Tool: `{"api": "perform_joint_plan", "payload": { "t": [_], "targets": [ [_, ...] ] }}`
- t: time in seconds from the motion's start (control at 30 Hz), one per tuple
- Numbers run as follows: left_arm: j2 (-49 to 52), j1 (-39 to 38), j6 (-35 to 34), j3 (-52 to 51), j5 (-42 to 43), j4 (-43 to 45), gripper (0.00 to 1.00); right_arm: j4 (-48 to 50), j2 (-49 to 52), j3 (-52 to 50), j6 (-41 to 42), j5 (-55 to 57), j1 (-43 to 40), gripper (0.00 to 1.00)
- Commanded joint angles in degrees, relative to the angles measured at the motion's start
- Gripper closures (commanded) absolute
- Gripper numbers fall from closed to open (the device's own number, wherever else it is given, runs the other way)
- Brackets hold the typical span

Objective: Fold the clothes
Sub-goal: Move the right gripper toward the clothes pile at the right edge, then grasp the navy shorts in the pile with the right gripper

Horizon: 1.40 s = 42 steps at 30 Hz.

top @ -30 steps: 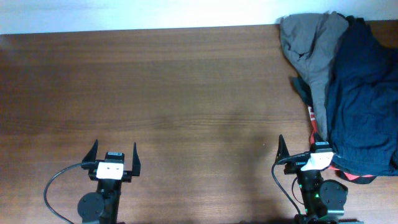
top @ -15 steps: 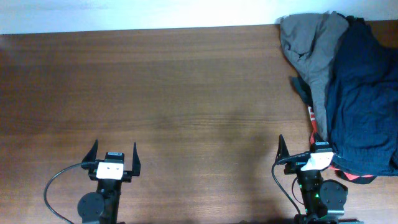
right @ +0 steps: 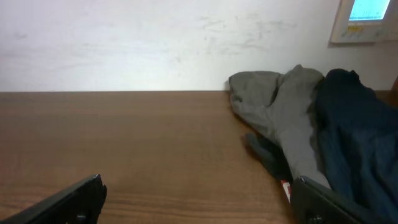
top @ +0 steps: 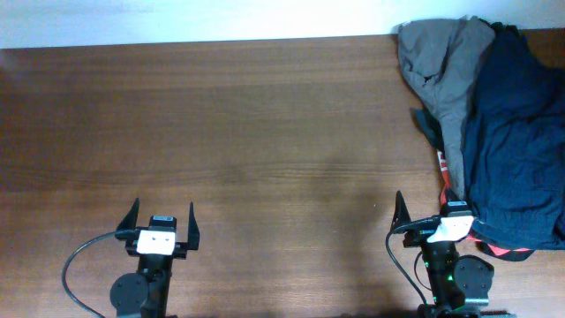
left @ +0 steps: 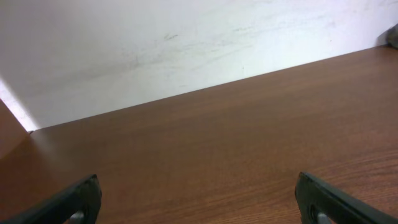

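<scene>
The clothes, a crumpled pair of dark navy shorts (top: 516, 150), lie in a heap at the table's right edge, partly on top of other garments. The right wrist view shows the shorts (right: 357, 137) at far right. My right gripper (top: 426, 201) sits open near the front edge, just left of the heap's near end, with nothing between its fingers (right: 198, 186); its right finger is well above the pile's edge. Far to the left, my left gripper (top: 163, 208) is open over bare wood (left: 198, 186), empty.
A grey garment (top: 446, 66) lies at the back right beside and under the shorts. A red-and-black item (top: 499, 250) pokes out beneath the heap's near end. The brown wooden table (top: 265, 115) meets a white wall at the back.
</scene>
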Motion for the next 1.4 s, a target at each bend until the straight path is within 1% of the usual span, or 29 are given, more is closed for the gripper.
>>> {"api": "perform_joint_plan", "payload": {
  "t": [0.0, 0.1, 0.2, 0.3, 0.43, 0.57, 0.77, 0.93, 1.07, 1.17, 1.23, 1.3, 1.37],
  "targets": [
    [-0.6, 0.3, -0.8, -0.3, 0.5, 0.1, 0.01, 1.8, -0.6, -0.5, 1.4, 0.0, -0.4, 0.01],
    [-0.6, 0.3, -0.8, -0.3, 4.8, 2.0, 0.01, 3.8, -0.6, -0.5, 2.6, -1.5, -0.4, 0.01],
    [-0.5, 0.3, -0.8, -0.2, 5.0, 3.4, 0.01, 3.8, -0.2, 0.3, 2.6, -1.5, -0.4, 0.01],
    [0.1, 0.3, -1.4, 0.9, 5.0, 2.9, 0.01, 3.7, 1.0, 2.4, 2.6, -1.4, -0.4, 0.01],
    [3.3, 0.3, -2.1, 3.8, 5.0, 1.8, 0.01, 3.7, 5.3, 7.9, 2.6, -1.1, -0.4, 0.01],
    [8.8, 0.3, -2.1, 8.3, 5.0, 1.5, 0.01, 3.7, 13.0, 15.2, 2.6, -1.0, -0.4, 0.01],
    [17.9, 0.3, -2.1, 16.7, 5.0, 1.5, 0.01, 1.7, 28.0, 26.5, 2.5, -1.3, -0.4, 0.01],
    [27.1, 0.3, -2.1, 23.6, 5.3, 1.0, 0.01, 0.9, 40.4, 36.3, 1.9, -4.9, -0.4, 0.01],
    [36.4, 0.3, -2.1, 30.6, 7.5, -2.5, 0.01, -4.7, 50.4, 46.6, 1.9, -6.5, -0.4, 0.01],
    [46.0, 0.3, -2.1, 38.3, 10.5, -6.3, 0.01, -14.0, 58.1, 56.7, 1.9, -7.3, -0.4, 0.01],
    [52.3, 0.3, -2.1, 44.3, 12.0, -10.3, 0.01, -20.0, 62.6, 62.7, 1.8, -7.3, -0.4, 0.01],
    [58.8, 0.3, -2.1, 50.7, 13.5, -15.1, 0.01, -25.0, 66.7, 68.0, -0.1, -7.5, -0.4, 0.01],
    [65.5, 0.3, -2.1, 57.8, 15.6, -20.5, 0.01, -28.2, 70.1, 72.0, -0.9, -7.5, -0.4, 0.01]
  ]
}}
